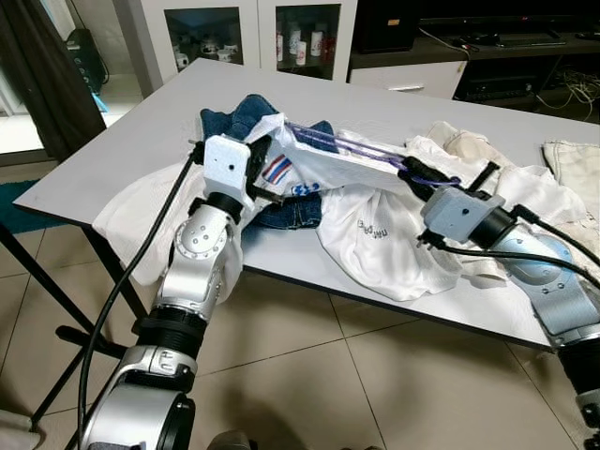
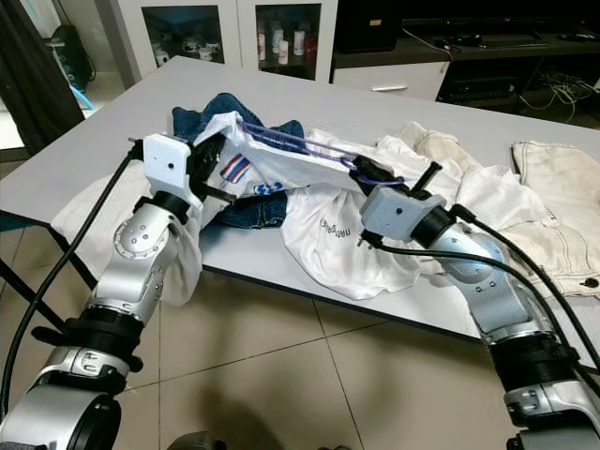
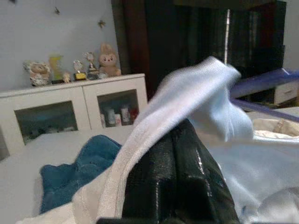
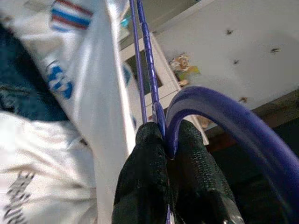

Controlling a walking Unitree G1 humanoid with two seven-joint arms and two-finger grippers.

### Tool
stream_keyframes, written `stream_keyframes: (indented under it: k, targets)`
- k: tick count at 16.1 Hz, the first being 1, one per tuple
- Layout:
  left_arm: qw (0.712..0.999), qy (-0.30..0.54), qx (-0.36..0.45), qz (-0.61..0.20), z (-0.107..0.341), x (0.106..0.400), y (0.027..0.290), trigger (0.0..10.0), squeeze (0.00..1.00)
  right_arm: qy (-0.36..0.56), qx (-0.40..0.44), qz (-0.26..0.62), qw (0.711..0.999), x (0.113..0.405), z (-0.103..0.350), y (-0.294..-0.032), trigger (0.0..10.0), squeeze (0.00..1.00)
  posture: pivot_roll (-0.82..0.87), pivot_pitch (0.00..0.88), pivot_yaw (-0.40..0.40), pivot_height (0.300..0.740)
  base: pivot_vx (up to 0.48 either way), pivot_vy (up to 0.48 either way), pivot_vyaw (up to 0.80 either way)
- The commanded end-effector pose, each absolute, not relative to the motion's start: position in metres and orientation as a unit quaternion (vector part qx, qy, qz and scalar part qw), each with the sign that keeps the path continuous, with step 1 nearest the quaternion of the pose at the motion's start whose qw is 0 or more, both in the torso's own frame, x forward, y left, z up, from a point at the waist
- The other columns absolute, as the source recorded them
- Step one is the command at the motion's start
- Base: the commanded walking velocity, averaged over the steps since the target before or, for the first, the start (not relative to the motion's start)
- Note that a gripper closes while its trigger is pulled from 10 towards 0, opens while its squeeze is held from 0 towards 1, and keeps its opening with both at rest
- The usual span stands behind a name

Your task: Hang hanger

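The right gripper [image 4: 166,140] pinched the purple hanger [image 1: 356,148] at its hook; the hanger reached across to the left gripper [image 3: 175,140] — clamped on the white T-shirt [image 1: 309,169] it carried.

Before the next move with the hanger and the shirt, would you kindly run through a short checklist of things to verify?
1. Right end effector shut on the purple hanger at its hook: ok.
2. Left end effector shut on the white shirt edge: ok.
3. Hanger lifted off the table, spanning both end effectors: ok.
4. Shirt fully seated on the hanger shoulders: cannot tell.
5. Shirt free of the blue jeans beneath: cannot tell.
6. Rail to hang it on in sight: not ok.
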State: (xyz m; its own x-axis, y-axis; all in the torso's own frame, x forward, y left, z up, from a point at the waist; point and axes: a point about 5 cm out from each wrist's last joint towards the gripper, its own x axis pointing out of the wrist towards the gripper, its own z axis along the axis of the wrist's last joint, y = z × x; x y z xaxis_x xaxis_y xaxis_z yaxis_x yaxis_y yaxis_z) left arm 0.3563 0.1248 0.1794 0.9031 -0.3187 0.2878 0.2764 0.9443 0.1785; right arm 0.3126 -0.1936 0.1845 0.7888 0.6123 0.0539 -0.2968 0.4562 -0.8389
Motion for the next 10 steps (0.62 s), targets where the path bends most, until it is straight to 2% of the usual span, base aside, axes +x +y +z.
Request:
stream_keyframes:
  k: [1,9,10]
  targets:
    - [0.974,-0.173,0.071,-0.130,0.188,0.360,0.133,0.0,0.00,-0.160,-0.440,0.259,0.845,0.312,0.184,-0.207,0.0,0.00,0.14,0.000,-0.003,0.740,0.000,0.000,0.00]
    - [0.979,-0.185,0.060,-0.063,0.197,0.366,0.160,0.0,0.00,-0.111,-0.444,0.288,0.841,0.307,0.174,-0.222,0.0,0.00,0.15,0.000,-0.001,0.740,0.000,0.000,0.00]
    - [0.979,-0.185,0.060,-0.058,0.197,0.366,0.162,0.0,0.00,-0.102,-0.452,0.301,0.833,0.305,0.172,-0.224,0.0,0.00,0.15,0.000,0.001,0.740,0.000,0.000,0.00]
